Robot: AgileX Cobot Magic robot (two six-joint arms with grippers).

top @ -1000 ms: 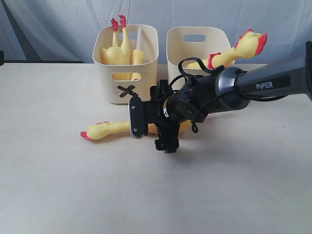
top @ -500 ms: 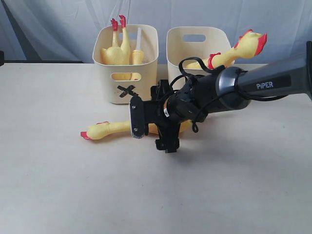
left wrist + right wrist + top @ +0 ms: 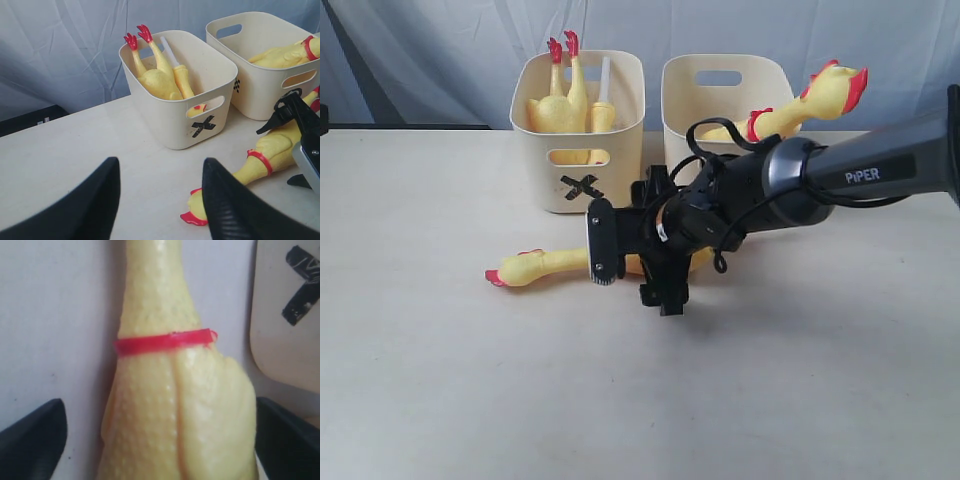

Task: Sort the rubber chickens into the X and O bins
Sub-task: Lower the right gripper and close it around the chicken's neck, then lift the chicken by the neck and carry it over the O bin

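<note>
One rubber chicken lies on the table in front of the X bin, head to the left. My right gripper is down over its body, open, with a finger on either side of the yellow belly just behind the red neck band. A second chicken stands feet-up in the X bin. A third chicken hangs over the rim of the other bin, whose mark is hidden. My left gripper is open above bare table, near the lying chicken's head.
The two bins stand side by side at the back of the table, against a grey curtain. The right arm stretches in from the right across the front of the other bin. A white stick stands in the X bin.
The right gripper has just begun to close over the lying chicken. Nothing else has moved.
</note>
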